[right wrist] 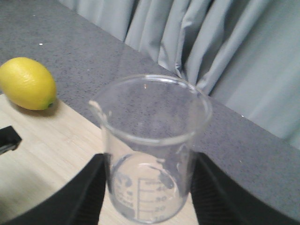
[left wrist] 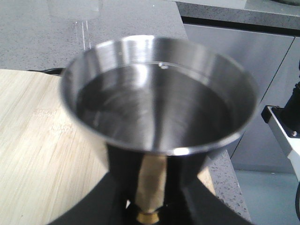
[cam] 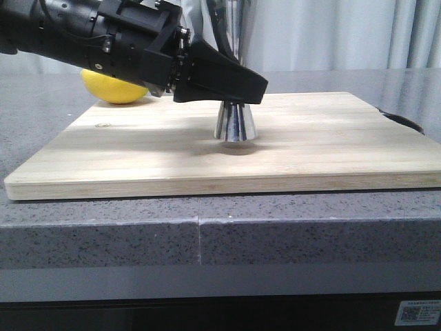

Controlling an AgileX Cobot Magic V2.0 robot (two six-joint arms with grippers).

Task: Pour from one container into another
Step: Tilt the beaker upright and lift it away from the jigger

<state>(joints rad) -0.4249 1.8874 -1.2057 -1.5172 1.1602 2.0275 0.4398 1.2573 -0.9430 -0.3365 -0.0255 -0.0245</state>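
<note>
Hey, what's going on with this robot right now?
It's a pouring job. The left hand grips the steel jigger at its waist, standing on the wooden board; its upper cup holds liquid. The right hand holds the glass beaker upright, and it looks empty. A lemon sits behind the board.

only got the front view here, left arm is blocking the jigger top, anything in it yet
Observer: Yes. The left wrist view shows liquid in the upper cup of the jigger, sitting below the rim.
Operator: where's the beaker, cant see it at all
Observer: The right tool holds the beaker upright, with a finger on each side of it.
Operator: anything left in it
Observer: It looks empty. Only the printed marks show through the glass.
</note>
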